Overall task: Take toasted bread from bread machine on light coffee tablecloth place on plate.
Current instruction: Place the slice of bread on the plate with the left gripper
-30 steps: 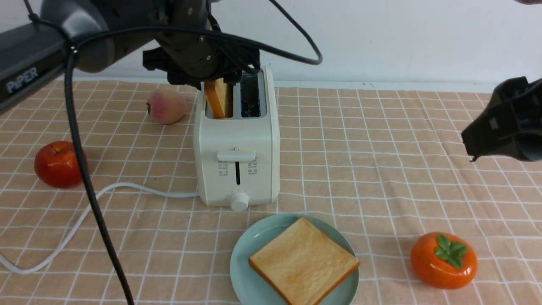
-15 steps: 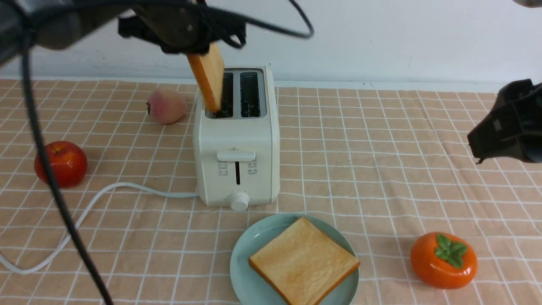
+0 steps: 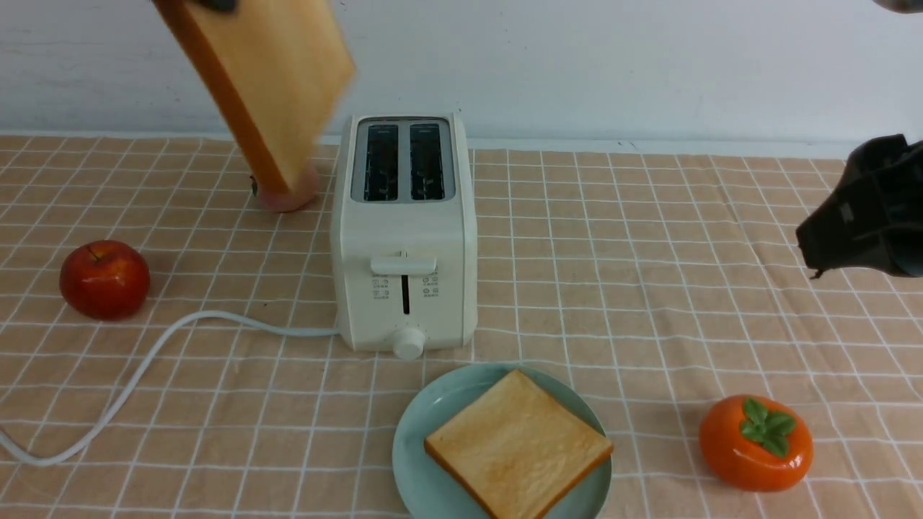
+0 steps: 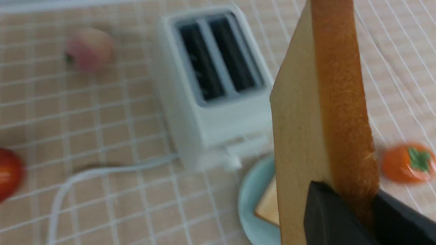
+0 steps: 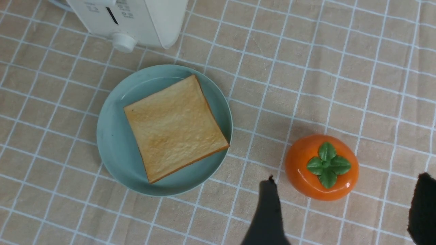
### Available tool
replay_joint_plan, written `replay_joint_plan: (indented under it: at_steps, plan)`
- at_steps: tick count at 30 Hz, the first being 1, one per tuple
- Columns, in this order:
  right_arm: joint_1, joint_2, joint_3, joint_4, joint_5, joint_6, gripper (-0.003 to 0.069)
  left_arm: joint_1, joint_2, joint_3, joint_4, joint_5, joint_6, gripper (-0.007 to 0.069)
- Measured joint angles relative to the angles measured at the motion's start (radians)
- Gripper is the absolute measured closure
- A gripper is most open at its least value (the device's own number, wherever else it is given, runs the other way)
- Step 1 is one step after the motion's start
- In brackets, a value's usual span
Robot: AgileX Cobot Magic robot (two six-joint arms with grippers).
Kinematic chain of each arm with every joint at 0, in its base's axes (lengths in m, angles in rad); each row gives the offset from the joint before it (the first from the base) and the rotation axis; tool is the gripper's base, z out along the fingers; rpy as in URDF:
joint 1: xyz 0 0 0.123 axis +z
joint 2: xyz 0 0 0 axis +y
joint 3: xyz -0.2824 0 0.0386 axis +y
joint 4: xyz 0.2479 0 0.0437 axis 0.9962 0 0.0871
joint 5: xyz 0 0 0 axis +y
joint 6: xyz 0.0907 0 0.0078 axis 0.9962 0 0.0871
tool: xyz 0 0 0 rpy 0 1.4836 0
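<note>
One slice of toasted bread [image 3: 267,79] hangs tilted in the air above and left of the bread machine [image 3: 404,231], whose two slots stand empty. In the left wrist view my left gripper [image 4: 354,199] is shut on this slice [image 4: 323,119], one black finger on each face. In the front view the gripper is cut off by the top edge. A second slice [image 3: 518,445] lies flat on the mint-green plate [image 3: 418,440] in front of the bread machine on the tablecloth [image 3: 613,252]. My right gripper [image 5: 347,180] hovers open and empty at the right, over the orange persimmon [image 5: 322,166].
A red apple [image 3: 104,280] sits at the left. A peach [image 3: 288,196] lies behind the held slice. The persimmon [image 3: 755,443] rests at the front right. The white cord [image 3: 144,360] runs left from the bread machine. A pale wall closes the back.
My left gripper has shut on the slice in the left slot and lifted it out, up and to the left. The left arm has mostly left the front view. The right arm barely moved.
</note>
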Motion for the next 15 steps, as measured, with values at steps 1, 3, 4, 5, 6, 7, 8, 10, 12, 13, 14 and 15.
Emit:
replay_joint_plan:
  at_steps: [1,3,4,5,6,7,8,10,12,13,14,15]
  plan:
    - [0.000,0.000,0.000,0.000,0.000,0.000,0.0142,0.000,0.002,0.053,-0.067,-0.005,0.061,0.0555]
    - [0.000,0.000,0.000,-0.001,0.000,0.000,0.0142,0.000,0.010,0.122,-0.166,-0.020,0.178,0.0555]
    - [0.000,0.000,0.000,-0.001,0.000,0.000,0.0142,0.000,0.028,0.206,-0.297,-0.049,0.285,0.0555]
    - [0.000,0.000,0.000,-0.001,0.000,0.000,0.0142,0.000,0.043,0.265,-0.371,-0.081,0.394,0.0555]
    - [0.000,0.000,0.000,-0.001,0.000,0.000,0.0142,0.000,0.061,0.319,-0.435,-0.120,0.482,0.0555]
    - [0.000,0.000,0.000,-0.001,0.000,0.000,0.0142,0.000,0.088,0.378,-0.495,-0.171,0.579,0.0555]
    - [0.000,0.000,0.000,-0.001,0.000,0.000,0.0142,0.000,0.093,0.387,-0.517,-0.180,0.594,0.0555]
    - [0.000,0.000,0.000,-0.001,0.000,0.000,0.0143,0.000,0.162,0.476,-0.641,-0.274,0.747,0.0555]
    - [0.000,0.000,0.000,0.001,0.000,0.000,0.0143,0.000,0.229,0.509,-0.735,-0.308,0.832,0.0555]
    - [0.000,0.000,0.000,0.001,0.000,0.000,0.0143,0.000,0.257,0.514,-0.767,-0.316,0.860,0.0555]
    - [0.000,0.000,0.000,0.001,0.000,0.000,0.0143,0.000,0.271,0.514,-0.782,-0.318,0.864,0.0555]
    - [0.000,0.000,0.000,0.003,0.000,0.000,0.0143,0.000,0.319,0.518,-0.833,-0.333,0.887,0.0555]
